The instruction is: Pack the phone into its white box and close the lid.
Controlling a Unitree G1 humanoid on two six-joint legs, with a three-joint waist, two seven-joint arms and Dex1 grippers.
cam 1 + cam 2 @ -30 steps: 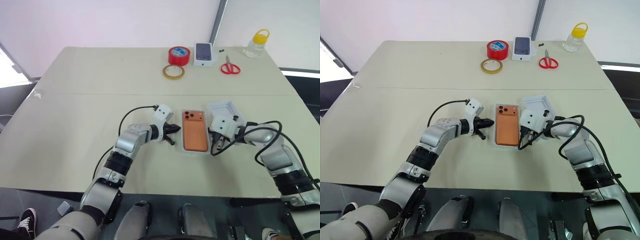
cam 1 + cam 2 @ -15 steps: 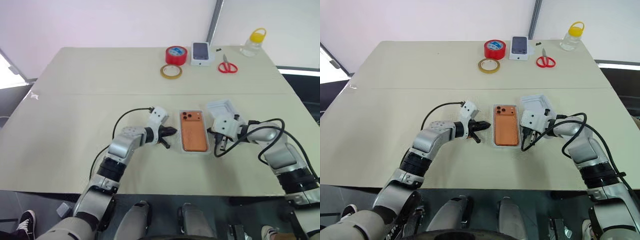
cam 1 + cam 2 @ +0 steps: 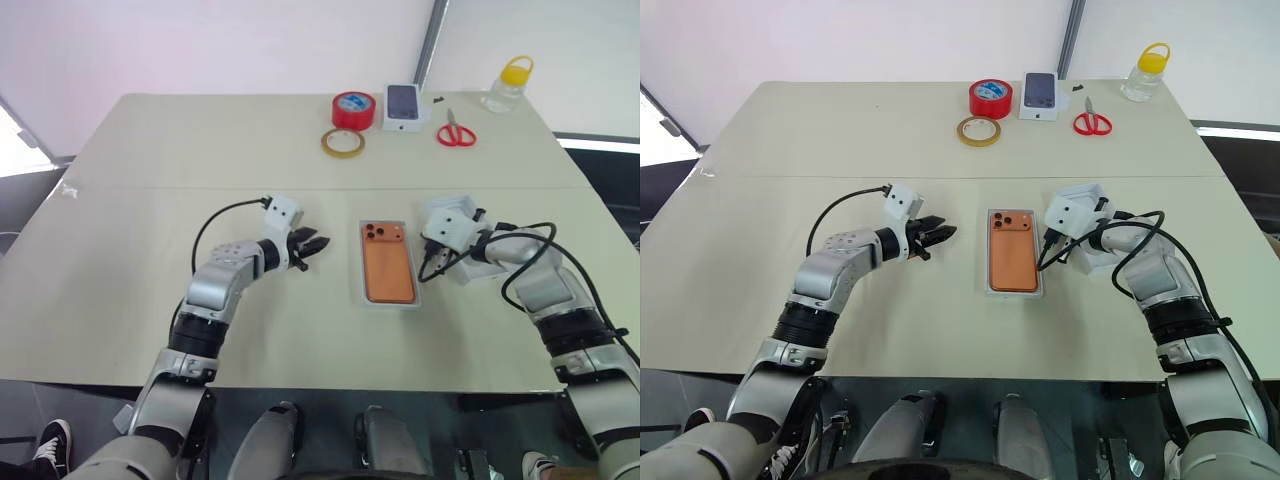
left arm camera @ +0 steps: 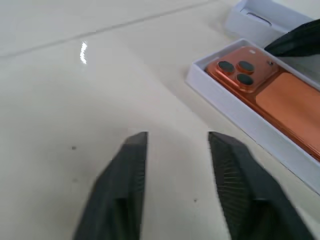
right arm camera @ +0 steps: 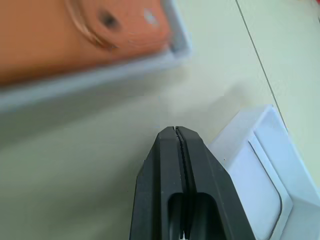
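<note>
Orange phone is lying back-up inside the white box, lenses toward the far end, near the desk's front middle. The packing step looks done; the closing step is not yet begun.

Changes over the last second:
- The left hand is now standing well apart from the box on its left, where a second ago its tips were just beside the box wall. Its two fingers were together then and are now parted, holding nothing.
- The right hand is now sitting at the near edge of the lid, having shifted away from the box's right wall; its fingers are pressed together, holding nothing.

Reading: both hands are finished with the phone, and the right one is going for the lid, which is lying open side up just right of the box. It will have to open before it can take hold.

The desk is pale beige with a seam running across it. Along its far edge are sitting a red tape roll, a tan tape ring, a small box with a phone picture, red scissors and a yellow-capped bottle. A plain pale wall is standing behind.
</note>
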